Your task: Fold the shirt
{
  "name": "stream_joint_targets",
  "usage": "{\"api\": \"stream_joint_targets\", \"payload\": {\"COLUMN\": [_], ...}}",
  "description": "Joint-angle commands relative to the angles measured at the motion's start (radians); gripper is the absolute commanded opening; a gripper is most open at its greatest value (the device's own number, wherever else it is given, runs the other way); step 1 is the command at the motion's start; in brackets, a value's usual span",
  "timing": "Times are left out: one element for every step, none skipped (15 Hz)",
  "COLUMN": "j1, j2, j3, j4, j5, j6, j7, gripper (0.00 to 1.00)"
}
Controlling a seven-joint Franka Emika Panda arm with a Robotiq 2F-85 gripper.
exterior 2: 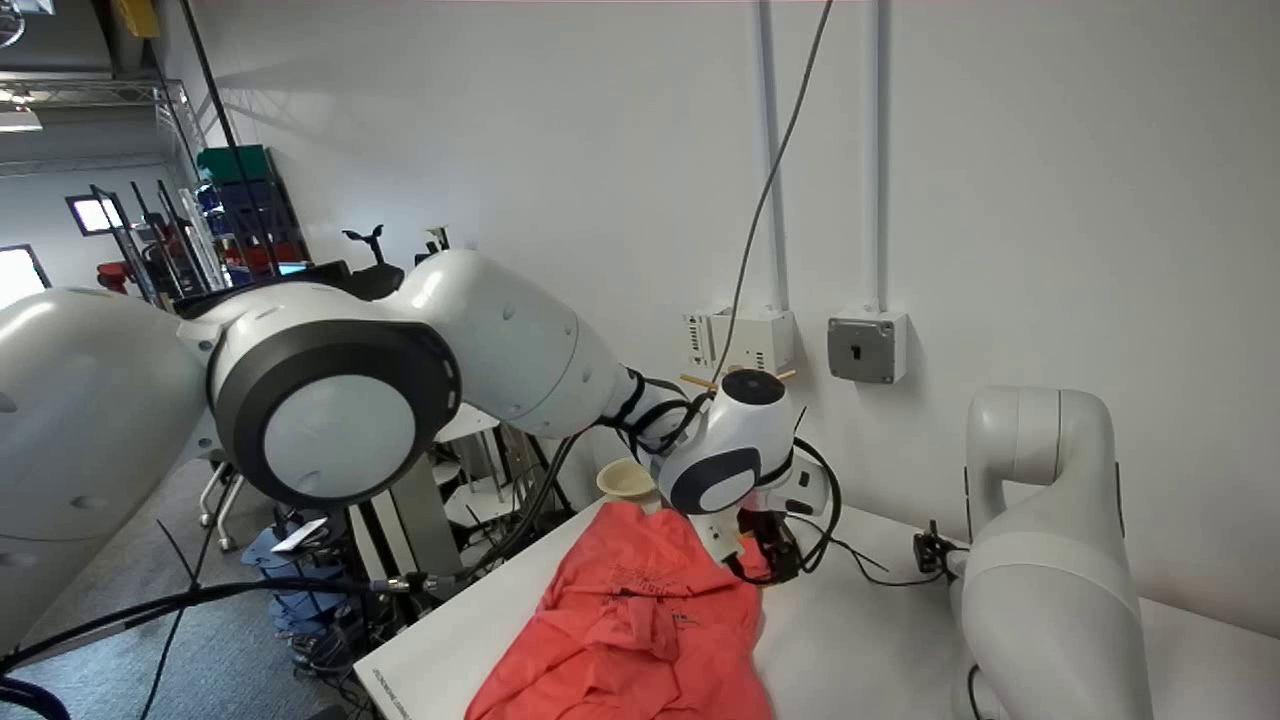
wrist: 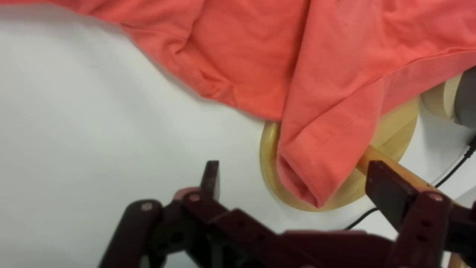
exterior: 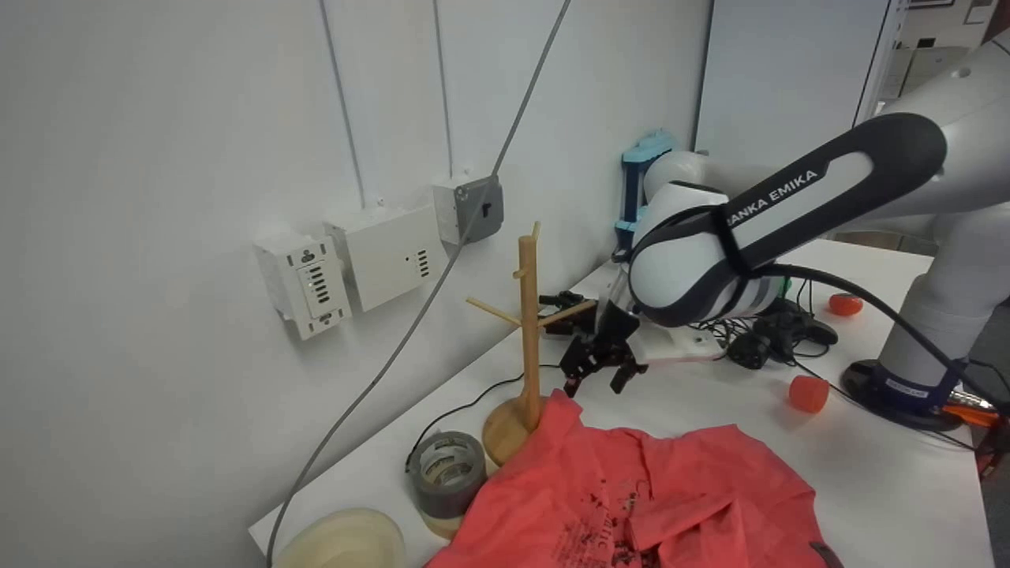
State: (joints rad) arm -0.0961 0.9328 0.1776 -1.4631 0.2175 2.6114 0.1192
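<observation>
The coral-red shirt lies wrinkled on the white table, dark print on its front, a part folded over its middle; it shows in both exterior views. In the wrist view a sleeve-like end of the shirt reaches over the round base of the wooden peg stand. My gripper is open, its fingers wide apart on either side of that end in the picture, gripping nothing. In an exterior view the gripper hangs just beyond the sleeve tip, beside the stand, apart from the cloth.
The peg stand's upright pole rises close to my gripper. Beside it are stacked tape rolls and a pale bowl. A red cylinder and a game controller lie nearer the arm's base. Another white arm stands at the wall.
</observation>
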Motion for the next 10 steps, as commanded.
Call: {"api": "stream_joint_targets", "payload": {"j1": [0.038,0.05,0.063,0.073,0.084,0.091,0.1,0.106,0.11,0.112], "j2": [0.084,0.096,0.109,0.122,0.133,0.144,0.155,0.164,0.176,0.185], "j3": [-0.036,-0.049,-0.064,-0.074,-0.087,-0.096,-0.106,-0.112,-0.116,-0.118], "j4": [0.135,0.155,0.176,0.196,0.216,0.233,0.252,0.269,0.289,0.307], "j5": [0.008,-0.001,-0.009,-0.015,-0.023,-0.029,-0.035,-0.039,-0.041,-0.043], "j6": [-0.047,-0.05,-0.054,-0.061,-0.068,-0.074,-0.081,-0.09,-0.101,-0.111], "j7": [0.004,0.011,0.019,0.021,0.024,0.025,0.027,0.027,0.026,0.025], "gripper": [0.98,0.98,0.97,0.97,0.97,0.97,0.96,0.95,0.93,0.81]}}
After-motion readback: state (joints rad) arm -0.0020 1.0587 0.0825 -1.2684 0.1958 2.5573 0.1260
